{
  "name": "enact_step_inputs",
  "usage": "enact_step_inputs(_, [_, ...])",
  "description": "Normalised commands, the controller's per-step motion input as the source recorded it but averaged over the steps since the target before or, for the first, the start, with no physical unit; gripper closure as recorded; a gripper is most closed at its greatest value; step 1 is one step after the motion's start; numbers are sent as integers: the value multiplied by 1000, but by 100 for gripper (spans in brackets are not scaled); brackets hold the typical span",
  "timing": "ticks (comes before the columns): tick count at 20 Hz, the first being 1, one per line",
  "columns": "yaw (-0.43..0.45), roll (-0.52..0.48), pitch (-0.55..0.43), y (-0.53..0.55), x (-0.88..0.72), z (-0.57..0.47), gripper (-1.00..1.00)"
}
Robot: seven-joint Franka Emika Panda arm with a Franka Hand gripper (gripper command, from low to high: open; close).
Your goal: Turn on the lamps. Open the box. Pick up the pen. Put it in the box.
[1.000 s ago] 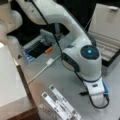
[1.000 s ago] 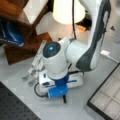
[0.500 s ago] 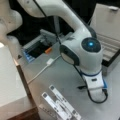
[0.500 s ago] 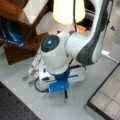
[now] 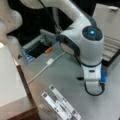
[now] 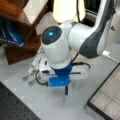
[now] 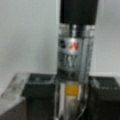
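Up at a front view's right edge, the large flat case with black rim and pale beige grooved lining (image 5: 111,48) lies open on the grey counter (image 5: 62,82), and nothing shows in the part of the lining that is visible. The white arm's wrist hangs low over the counter, where a thin white cable (image 5: 45,67) runs toward the view's left; flat white strips (image 5: 60,103) lie near the bottom edge.

In a front view, a lit lamp shade (image 6: 67,10) glows at the top. Below the blue wrist block, the slim black pen (image 6: 66,91) points down to the counter, and the open case (image 6: 107,100) sits at the bottom right.

Seen from the wrist, the hand (image 7: 72,105) is clamped on the pen (image 7: 73,50), dark fingers (image 7: 40,97) pressing either side. Its silvery middle carries markings too blurred to read.
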Motion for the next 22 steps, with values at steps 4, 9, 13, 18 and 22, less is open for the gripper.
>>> enact_step_inputs(4, [-326,-81,79,166,-54,323,100])
enact_step_inputs(9, [-286,-91,43,126,-90,266,100])
enact_step_inputs(13, [-411,-107,-84,158,-197,286,100])
enact_step_inputs(18, [-420,-132,-101,175,-324,153,100])
enact_step_inputs(22, [-314,-79,-17,128,-371,3,100])
